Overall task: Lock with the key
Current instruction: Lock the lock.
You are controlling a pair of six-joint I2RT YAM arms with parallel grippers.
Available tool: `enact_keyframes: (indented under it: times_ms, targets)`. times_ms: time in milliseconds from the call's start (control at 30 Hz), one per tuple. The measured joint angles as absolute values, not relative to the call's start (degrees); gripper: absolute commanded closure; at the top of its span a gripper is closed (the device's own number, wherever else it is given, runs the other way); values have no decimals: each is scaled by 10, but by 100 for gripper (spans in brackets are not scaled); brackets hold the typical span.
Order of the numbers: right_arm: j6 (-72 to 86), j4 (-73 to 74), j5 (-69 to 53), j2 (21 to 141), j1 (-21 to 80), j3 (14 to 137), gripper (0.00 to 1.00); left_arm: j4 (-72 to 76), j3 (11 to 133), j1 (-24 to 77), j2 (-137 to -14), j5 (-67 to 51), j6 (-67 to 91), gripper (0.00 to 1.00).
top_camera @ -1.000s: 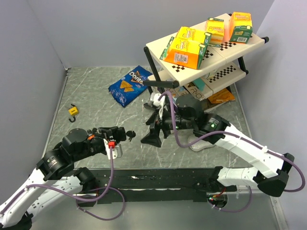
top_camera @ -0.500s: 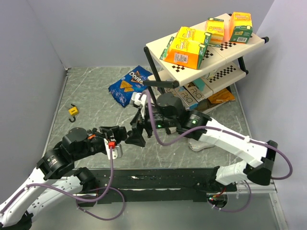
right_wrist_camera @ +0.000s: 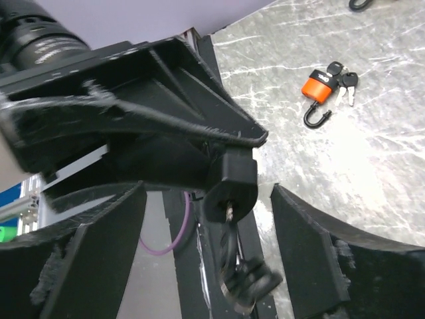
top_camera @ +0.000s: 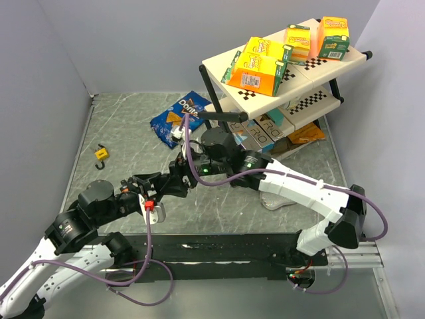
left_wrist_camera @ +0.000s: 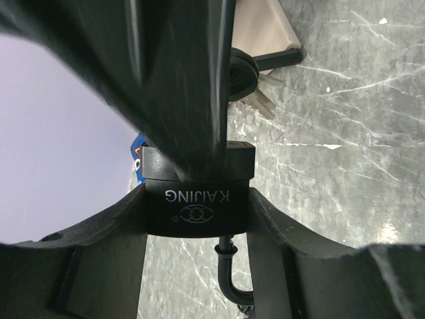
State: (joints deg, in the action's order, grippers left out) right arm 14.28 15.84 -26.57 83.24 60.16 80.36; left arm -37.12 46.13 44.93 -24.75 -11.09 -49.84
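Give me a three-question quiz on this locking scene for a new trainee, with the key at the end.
1. True or false: the left end effector is clamped on the black padlock.
2. The right end effector is: A) shut on a snack bag; B) open, close to the held padlock; C) out of every view.
3. What colour is the loose padlock lying apart with its own keys?

Key: 1 true; 2 B; 3 orange.
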Motion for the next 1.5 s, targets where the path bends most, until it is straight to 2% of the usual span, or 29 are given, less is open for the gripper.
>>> enact_keyframes:
  times_ms: [200, 333, 400, 500, 600, 700, 733, 833, 900, 933, 1000, 1200, 1333, 1433, 1500]
  targets:
    - [159, 145, -275, 863, 602, 808, 40, -368, 463, 449, -249, -110, -499, 99]
    - [166, 139, -280, 876, 602, 808, 57, -365, 463, 449, -249, -105, -498, 99]
    - [168, 138, -278, 880, 601, 808, 62, -367, 463, 449, -249, -102, -498, 99]
    - [178, 137, -281, 884, 598, 811, 79, -367, 463, 449, -248, -96, -497, 98]
    - [178, 137, -286, 889, 597, 816, 99, -367, 463, 449, -246, -93, -490, 92]
    - [180, 137, -292, 891, 596, 818, 100, -367, 462, 449, -242, -92, -481, 79]
    - [181, 137, -296, 891, 594, 818, 100, -367, 462, 449, -242, -92, -476, 63]
    - [187, 136, -315, 892, 586, 818, 100, -363, 462, 449, -242, -91, -462, 36]
    - [193, 133, -332, 892, 578, 818, 100, -359, 462, 449, -241, -91, -451, 27]
    - [196, 133, -345, 892, 573, 818, 100, -353, 462, 449, -241, -87, -438, 17]
    - [200, 130, -363, 892, 566, 817, 100, -349, 462, 449, -237, -79, -423, 8]
    - [225, 88, -424, 891, 532, 785, 100, -366, 466, 430, -218, -62, -352, 1]
    - [257, 47, -458, 891, 507, 757, 100, -409, 485, 396, -207, -79, -314, 4]
    - [282, 20, -477, 890, 496, 749, 100, -443, 496, 387, -183, -96, -315, 1]
    - [307, -6, -488, 889, 493, 746, 100, -460, 496, 387, -152, -100, -329, 6]
